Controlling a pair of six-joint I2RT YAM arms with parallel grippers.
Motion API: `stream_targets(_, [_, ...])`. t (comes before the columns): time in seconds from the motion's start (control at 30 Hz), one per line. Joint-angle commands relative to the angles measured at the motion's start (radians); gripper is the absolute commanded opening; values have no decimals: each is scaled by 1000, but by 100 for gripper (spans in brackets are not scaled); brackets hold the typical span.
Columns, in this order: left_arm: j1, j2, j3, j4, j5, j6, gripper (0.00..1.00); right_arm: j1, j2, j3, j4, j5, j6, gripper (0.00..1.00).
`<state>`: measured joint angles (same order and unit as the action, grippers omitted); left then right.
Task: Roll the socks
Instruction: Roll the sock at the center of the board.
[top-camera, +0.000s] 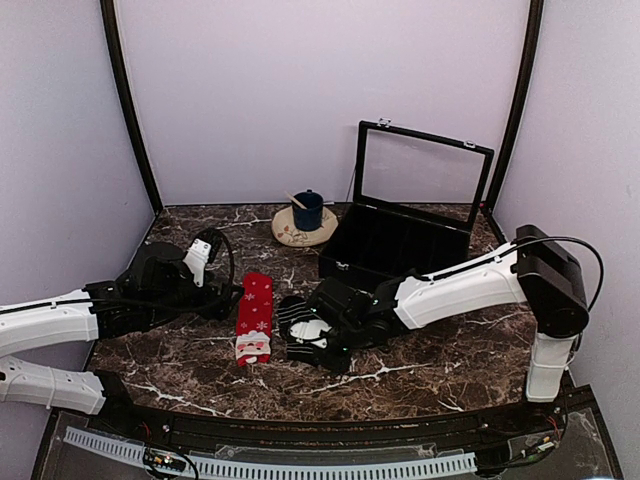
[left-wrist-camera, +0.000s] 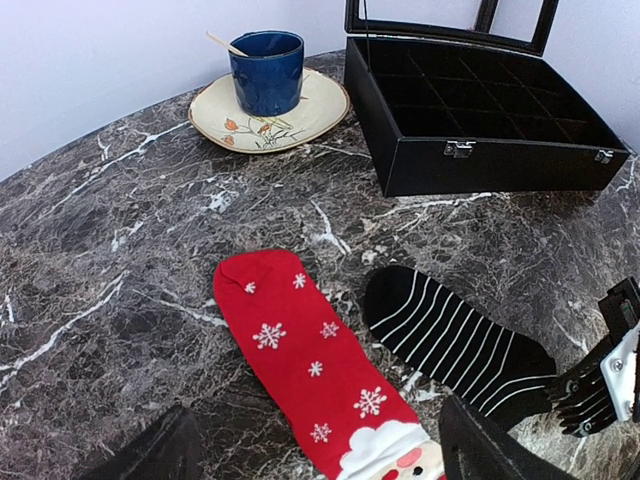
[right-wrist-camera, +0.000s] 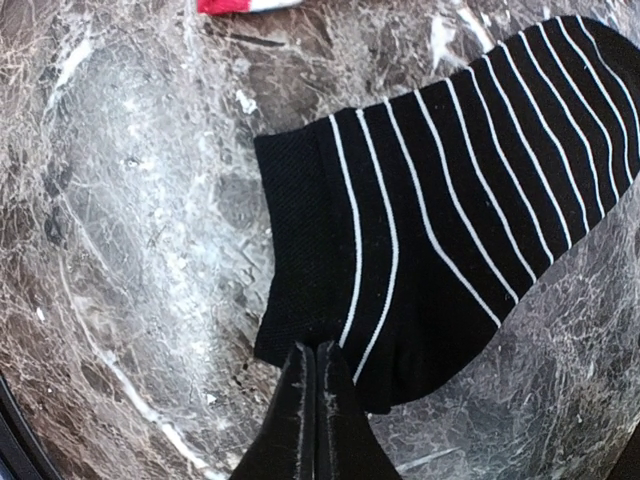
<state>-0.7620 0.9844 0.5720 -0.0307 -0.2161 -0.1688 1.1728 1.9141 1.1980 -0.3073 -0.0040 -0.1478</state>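
1. The red sock (top-camera: 255, 315) lies flat on the dark marble desk (left-wrist-camera: 100, 250). Its Santa face is at the end nearer to the arm bases.
2. The black sock (right-wrist-camera: 450, 230) with thin white stripes lies flat just beside the red one, on its right side. In the left wrist view a narrow strip of desk shows between them.
3. The left fingers (left-wrist-camera: 490, 450) are spread wide and hold nothing. They stand well above the desk, to the left of the red sock.
4. The right fingers (right-wrist-camera: 300, 410) are pressed together. Their tips meet the side edge of the black sock, near its cuff. I cannot tell whether fabric is pinched between them.
5. Further back a blue cup (left-wrist-camera: 267, 70) stands on a cream plate (left-wrist-camera: 310, 115). A thin stick leans in the cup.
6. To the right of the plate is a black box (left-wrist-camera: 480, 165) with many compartments. Its lid stands up.
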Motion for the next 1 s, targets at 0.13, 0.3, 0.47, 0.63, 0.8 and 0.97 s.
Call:
stream_targets(0.13, [-4, -19, -27, 13, 24, 14, 85, -12, -18, 12, -14, -46, 29, 0])
stream_targets(0.3, [-4, -20, -31, 16, 25, 16, 85, -12, -22, 28, -37, -36, 27, 24])
stream_targets(0.47, [-5, -14, -33, 25, 28, 16, 85, -13, -6, 43, -47, -42, 22, 44])
stream_targets(0.63, [-5, -9, -34, 28, 32, 18, 85, -13, 15, 53, -48, -44, 13, 44])
stream_targets(0.8, [-6, -5, -32, 27, 33, 26, 85, -17, 42, 61, -52, -58, 4, 39])
stream_targets(0.97, [-5, 0, -33, 26, 35, 31, 85, -23, 63, 50, -56, -77, 4, 33])
